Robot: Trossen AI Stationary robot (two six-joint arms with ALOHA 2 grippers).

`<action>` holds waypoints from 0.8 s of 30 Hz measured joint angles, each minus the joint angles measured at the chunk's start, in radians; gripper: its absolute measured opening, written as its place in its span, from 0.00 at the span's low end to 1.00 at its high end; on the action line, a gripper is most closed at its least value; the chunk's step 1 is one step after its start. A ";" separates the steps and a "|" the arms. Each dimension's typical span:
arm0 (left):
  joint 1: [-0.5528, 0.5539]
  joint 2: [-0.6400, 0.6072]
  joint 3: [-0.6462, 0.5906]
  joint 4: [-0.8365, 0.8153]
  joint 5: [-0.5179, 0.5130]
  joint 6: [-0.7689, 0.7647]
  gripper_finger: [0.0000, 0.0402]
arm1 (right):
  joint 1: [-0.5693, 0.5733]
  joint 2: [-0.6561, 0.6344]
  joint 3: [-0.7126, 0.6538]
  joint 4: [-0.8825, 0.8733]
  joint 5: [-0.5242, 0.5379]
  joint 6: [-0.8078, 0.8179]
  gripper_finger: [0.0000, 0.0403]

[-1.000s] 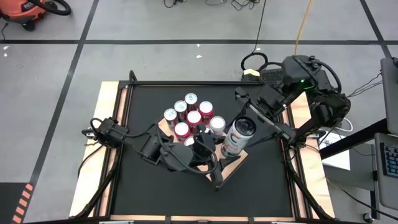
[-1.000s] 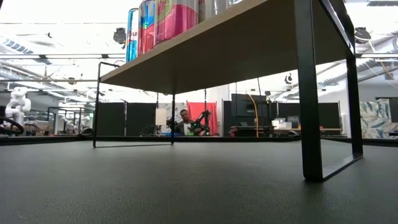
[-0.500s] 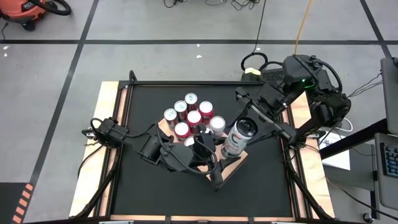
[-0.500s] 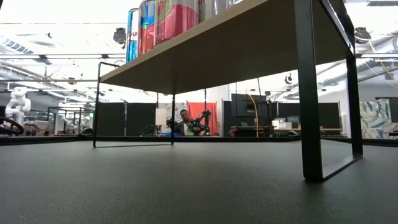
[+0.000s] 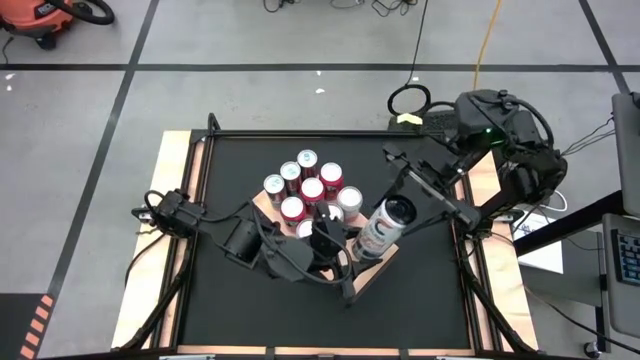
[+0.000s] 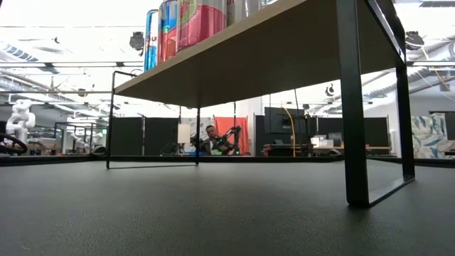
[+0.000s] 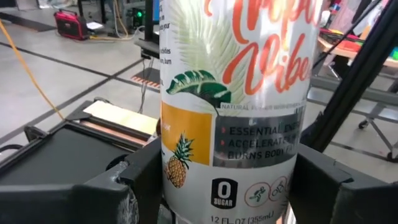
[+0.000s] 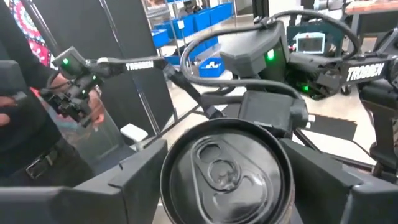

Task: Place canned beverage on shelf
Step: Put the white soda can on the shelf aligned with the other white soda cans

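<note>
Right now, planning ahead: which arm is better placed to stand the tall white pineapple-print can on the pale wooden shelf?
Probably left: left gripper holds the can by its body over the shelf; right gripper flanks its top.

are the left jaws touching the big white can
Touching. In the left wrist view the left gripper has its jaws pressed against both sides of the white can, with no gap showing on either side.
</note>
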 joint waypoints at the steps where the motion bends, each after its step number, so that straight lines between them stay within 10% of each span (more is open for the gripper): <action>1: -0.001 0.000 0.000 -0.002 0.001 -0.004 0.64 | 0.000 -0.003 0.000 -0.015 0.000 -0.010 0.69; 24: -0.006 0.000 0.000 -0.079 0.034 -0.086 0.64 | 0.000 -0.005 0.002 -0.234 0.028 -0.143 0.70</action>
